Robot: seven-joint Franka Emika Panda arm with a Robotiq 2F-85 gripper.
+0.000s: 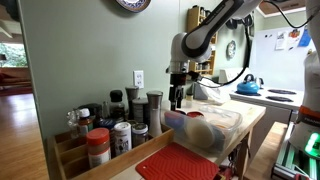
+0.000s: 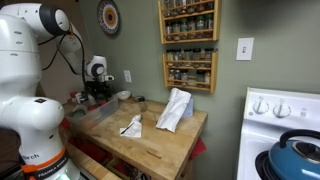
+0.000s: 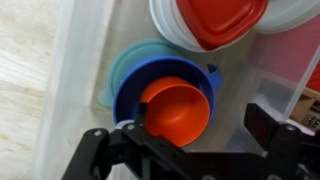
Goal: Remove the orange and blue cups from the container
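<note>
Wrist view: gripper [image 3: 200, 118] at lower frame, jaws wide apart, holding nothing. 1 finger [image 3: 140, 125] overlaps the orange cup's [image 3: 180, 108] left rim; contact cannot be confirmed. Orange cup sits nested in blue cup [image 3: 133, 88], centre frame, inside clear container [image 3: 80, 60].

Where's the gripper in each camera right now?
Exterior view: gripper at centre, above the clear container.
Exterior view: left of centre, over the wooden table.
Wrist view: bottom edge, open over the orange cup nested in the blue cup.
Shared landmark: the wooden table.
</note>
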